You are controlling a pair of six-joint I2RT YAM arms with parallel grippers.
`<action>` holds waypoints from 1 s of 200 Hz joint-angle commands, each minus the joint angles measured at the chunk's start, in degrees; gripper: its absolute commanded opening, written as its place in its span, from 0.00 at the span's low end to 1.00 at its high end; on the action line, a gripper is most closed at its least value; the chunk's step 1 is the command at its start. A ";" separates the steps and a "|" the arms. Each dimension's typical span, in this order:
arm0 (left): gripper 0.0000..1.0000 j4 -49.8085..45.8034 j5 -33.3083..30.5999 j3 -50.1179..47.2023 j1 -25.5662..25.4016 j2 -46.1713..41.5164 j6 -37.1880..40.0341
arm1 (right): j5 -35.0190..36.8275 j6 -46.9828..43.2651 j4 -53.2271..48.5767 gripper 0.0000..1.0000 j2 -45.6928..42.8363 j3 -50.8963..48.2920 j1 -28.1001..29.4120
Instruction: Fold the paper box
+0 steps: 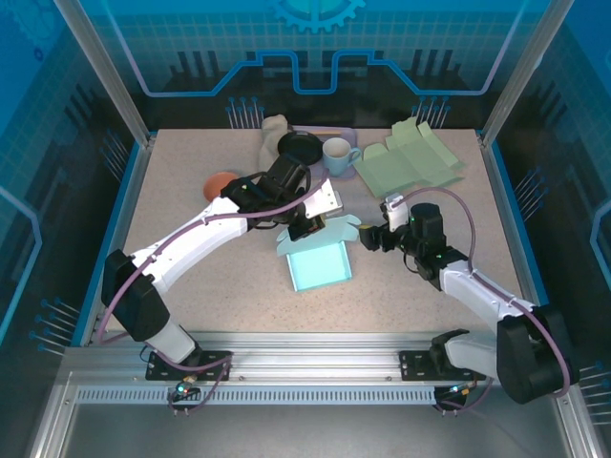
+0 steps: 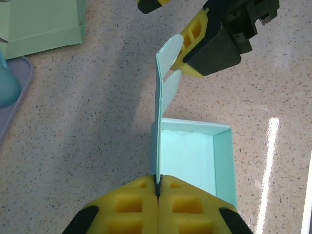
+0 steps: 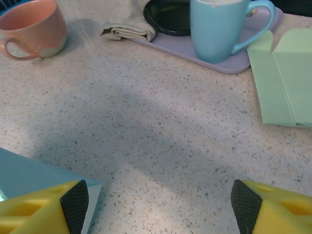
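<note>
Between the pressed-together pads of the left tool [image 2: 158, 192], a flap [image 2: 167, 56] of the paper box [image 1: 320, 267] is pinched. At the flap's far end, the right tool [image 3: 158, 202] is held spread, gripping nothing. The box is located at the centre of the counter [image 1: 191, 277], the flap standing along its 12 o'clock edge. Wall folding is judged in hand; next, the flap end must be caught and turned inward. Right-tool contact with the flap cannot be confirmed.

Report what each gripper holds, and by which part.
The left gripper is shut on the box, pinching the middle of its upright flap. The right gripper is open and holds nothing.
</note>
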 commanded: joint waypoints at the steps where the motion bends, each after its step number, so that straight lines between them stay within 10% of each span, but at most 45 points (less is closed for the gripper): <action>1: 0.03 -0.36 3.26 -0.14 0.36 -0.55 1.37 | -7.42 -3.36 3.24 0.79 -0.46 -0.17 -0.70; 200: 0.04 -2.09 17.50 -1.80 0.38 -8.15 2.99 | -31.83 -10.98 -4.43 0.58 -0.96 3.70 3.24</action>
